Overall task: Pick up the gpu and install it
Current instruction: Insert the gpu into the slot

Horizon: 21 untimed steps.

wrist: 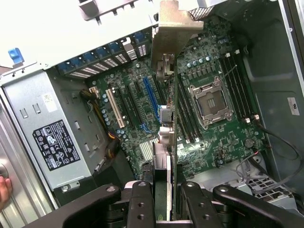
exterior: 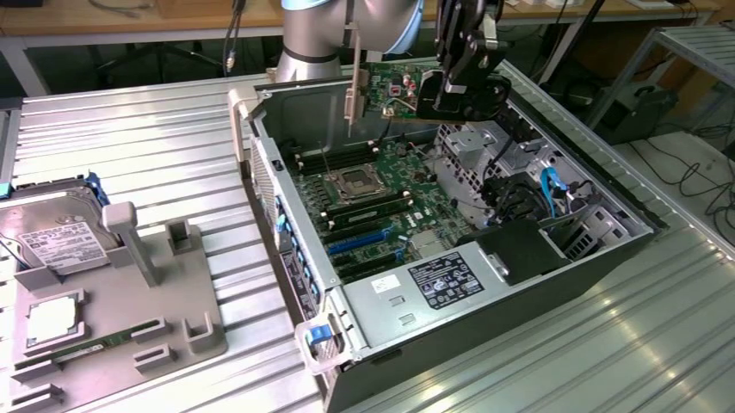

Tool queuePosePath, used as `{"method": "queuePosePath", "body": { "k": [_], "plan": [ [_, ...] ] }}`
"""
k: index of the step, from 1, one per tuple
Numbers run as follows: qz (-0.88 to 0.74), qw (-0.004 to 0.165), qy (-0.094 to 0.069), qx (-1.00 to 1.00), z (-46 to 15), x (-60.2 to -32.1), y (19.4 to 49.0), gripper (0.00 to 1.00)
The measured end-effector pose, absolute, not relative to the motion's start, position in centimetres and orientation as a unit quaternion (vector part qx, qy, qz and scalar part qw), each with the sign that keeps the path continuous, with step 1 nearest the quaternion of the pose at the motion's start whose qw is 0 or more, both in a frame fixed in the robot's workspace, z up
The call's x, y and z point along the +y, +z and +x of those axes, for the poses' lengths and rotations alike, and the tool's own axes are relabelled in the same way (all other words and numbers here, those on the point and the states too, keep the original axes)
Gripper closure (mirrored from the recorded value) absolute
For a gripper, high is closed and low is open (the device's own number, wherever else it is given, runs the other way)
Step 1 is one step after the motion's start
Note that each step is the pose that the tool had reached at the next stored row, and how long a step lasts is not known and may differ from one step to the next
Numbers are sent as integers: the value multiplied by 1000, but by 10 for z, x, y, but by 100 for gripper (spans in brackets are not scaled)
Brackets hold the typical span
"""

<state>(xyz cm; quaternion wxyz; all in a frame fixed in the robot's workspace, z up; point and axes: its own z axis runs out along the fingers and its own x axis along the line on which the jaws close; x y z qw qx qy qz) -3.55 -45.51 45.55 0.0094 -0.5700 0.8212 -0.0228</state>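
Exterior view first: I hold the gpu in my gripper, up above the far end of the open computer case, which lies on its side on the ribbed metal tabletop. The card hangs edge-down, its silver bracket toward the exterior view's left, over the motherboard and apart from it. My jaws are partly closed, pinching the card across its cooler. On the exterior view's left a grey fixture carries a hard drive and a thin RAM stick, well apart from me.

As I judge it, the card is light and stiff, but fragile: the board, its small parts and its gold edge connector should not take side loads or scraping. The thick black cooler is the sound place to grip, as I do now, clear of the connector; a thin edge can slip, so the pinch must be firm and square.

Wrist view: my two black fingers close on the card from either side. The gpu runs straight away from me, seen edge-on, with the bracket at its far end near the case's rear wall. Below it lie the expansion slots, the blue slot just beside its line, and the empty CPU socket off to one side. A fingertip of a person shows at the frame's border.
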Motion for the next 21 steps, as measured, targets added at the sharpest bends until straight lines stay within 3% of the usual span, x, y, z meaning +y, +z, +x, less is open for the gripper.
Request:
{"method": "queuePosePath", "body": {
  "k": [21],
  "plan": [
    [-571, 10, -22, 821, -35, -455, 455, 73]
  ]
}}
